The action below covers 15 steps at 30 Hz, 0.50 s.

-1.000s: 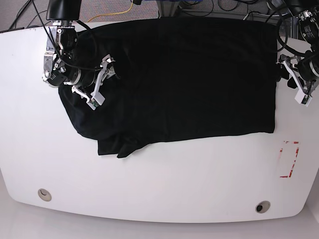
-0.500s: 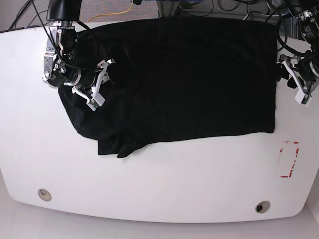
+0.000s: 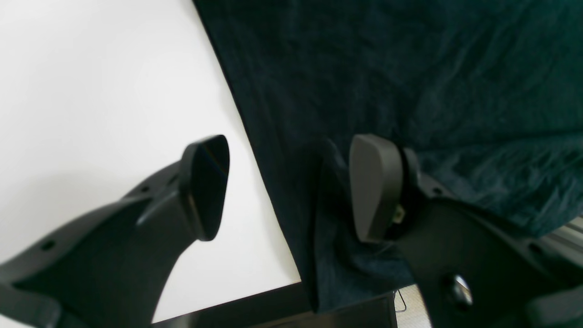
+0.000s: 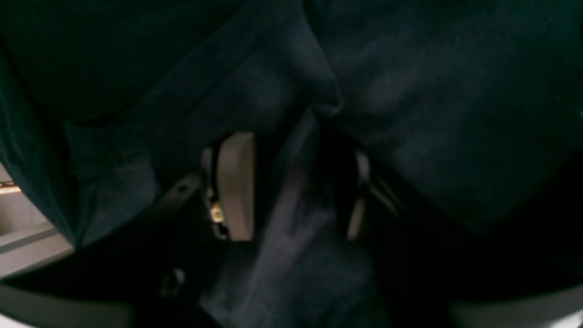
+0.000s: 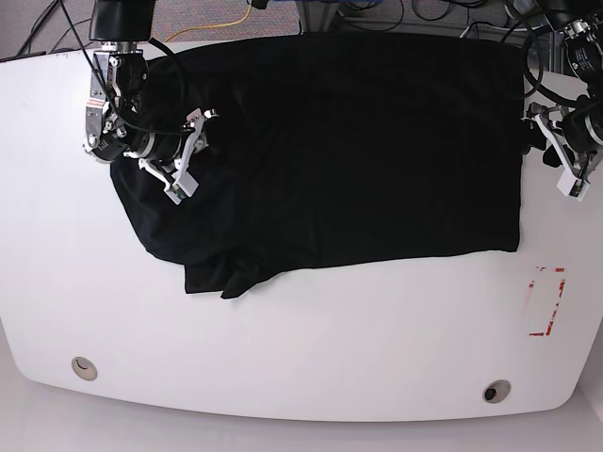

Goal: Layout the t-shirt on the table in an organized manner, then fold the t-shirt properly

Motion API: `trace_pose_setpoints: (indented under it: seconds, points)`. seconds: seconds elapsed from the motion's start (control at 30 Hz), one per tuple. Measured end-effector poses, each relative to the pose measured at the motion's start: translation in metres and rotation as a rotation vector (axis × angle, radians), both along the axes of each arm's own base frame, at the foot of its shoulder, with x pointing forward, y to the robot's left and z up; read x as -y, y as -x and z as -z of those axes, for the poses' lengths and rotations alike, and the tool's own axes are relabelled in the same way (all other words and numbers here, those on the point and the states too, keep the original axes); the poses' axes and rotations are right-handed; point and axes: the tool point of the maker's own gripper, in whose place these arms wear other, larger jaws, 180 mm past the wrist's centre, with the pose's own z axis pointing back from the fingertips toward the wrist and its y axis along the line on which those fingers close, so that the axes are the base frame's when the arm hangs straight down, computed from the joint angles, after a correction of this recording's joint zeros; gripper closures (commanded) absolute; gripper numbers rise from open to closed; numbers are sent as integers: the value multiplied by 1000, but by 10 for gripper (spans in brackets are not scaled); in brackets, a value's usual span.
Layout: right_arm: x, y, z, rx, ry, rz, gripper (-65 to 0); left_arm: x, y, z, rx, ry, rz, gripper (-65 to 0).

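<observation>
Base view, front to back: bare white counter (image 5: 311, 348) with two grommets (image 5: 497, 391) and a red tape outline (image 5: 546, 301), then the black t-shirt (image 5: 358, 151) spread across the far half, its top edge at the counter's back rim. One lower corner is bunched and a sleeve looks folded under, so this appears to be the laying-out step, folding not yet begun. The right end effector (image 5: 188, 155) lies on the shirt's rumpled side; its wrist view shows a fold of cloth between pads (image 4: 237, 187) that are half open and closing, not yet clamped on it. The left end effector (image 3: 287, 187) sits at the shirt's straight side edge, pads apart, one over cloth, one over counter. Next likely calls for drawing the bunched side outward and flat. The right wrist view is very dark.
</observation>
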Motion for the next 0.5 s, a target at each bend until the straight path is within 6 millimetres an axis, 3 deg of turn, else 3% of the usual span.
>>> trace_pose_setpoints:
  seconds: [0.13, 0.5]
  points:
    - [1, 0, 1, -2, 4, 0, -40, 0, 0, 0, 1, 1, 0, -392]
    - [0, -10, -9, 35, 4, -3, -30, 0, 0, 0, 1, 2, 0, -392]
